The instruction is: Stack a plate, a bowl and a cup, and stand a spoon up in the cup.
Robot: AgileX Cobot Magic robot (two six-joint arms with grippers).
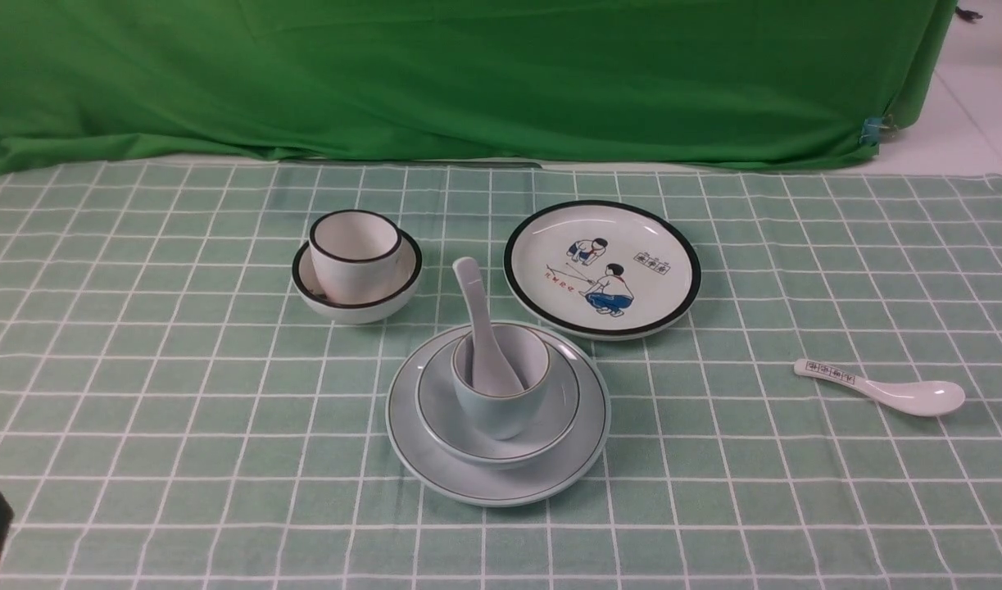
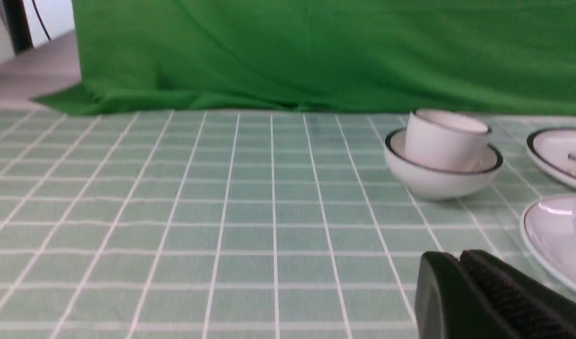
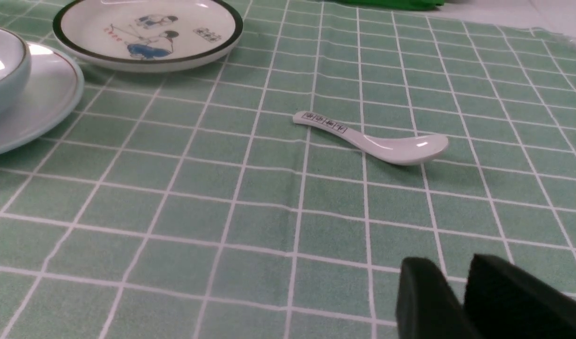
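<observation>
A: Where's the stack?
B: Near the middle of the table, a little toward the near edge. The plate lies flat, the bowl sits in it, the cup stands in the bowl, and the spoon stands in the cup with its handle leaning toward the far edge.

A: And the grippers?
B: The left gripper is at the near left corner, well apart from the stack, which lies off to its right. Its pads are pressed together on nothing. The right gripper is low near the near edge on the right side, also well clear; its pads stand part open, holding nothing.

A: Anything else there?
B: A black-rimmed bowl holding a black-rimmed cup behind and left of the stack, a picture plate behind and right, and a printed spoon toward the right edge.
</observation>
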